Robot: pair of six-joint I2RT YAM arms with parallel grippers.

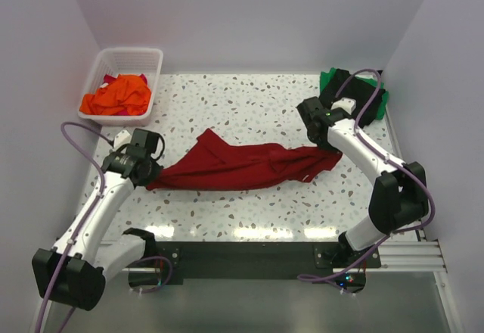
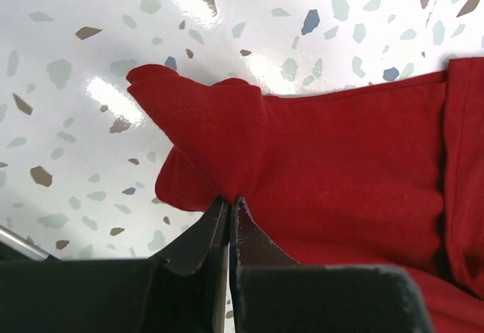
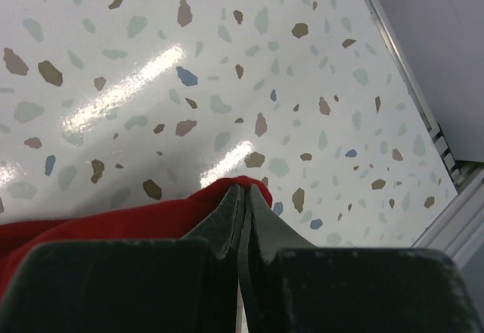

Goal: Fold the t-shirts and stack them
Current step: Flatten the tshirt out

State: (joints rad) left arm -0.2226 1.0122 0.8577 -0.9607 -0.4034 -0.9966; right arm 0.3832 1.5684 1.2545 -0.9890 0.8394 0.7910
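Dark red cloth filled the middle of the overhead view. A dark red t-shirt (image 1: 242,166) lay stretched in a long, rumpled band across the speckled desk (image 1: 249,98). The left tool (image 1: 149,172) pinched its left end and the right tool (image 1: 333,151) pinched its right end, both raised above the desk. At the far left corner, a white slatted basket (image 1: 133,51) held an orange shirt (image 1: 117,94). At the far right corner, a green shirt (image 1: 380,98) lay partly hidden behind the right arm (image 1: 363,151).

From the left wrist, the left tool (image 2: 229,200) had its jaws closed narrow on a bunched fold of the dark red t-shirt (image 2: 325,166). A hemmed edge rose in a peak over the glossy desk (image 2: 68,60), and the rest of the cloth spread to the right.

From the right wrist, the right tool (image 3: 243,189) was clamped tight on a small tip of the dark red t-shirt (image 3: 113,223). The cloth trailed off to the left over the desk (image 3: 151,38).
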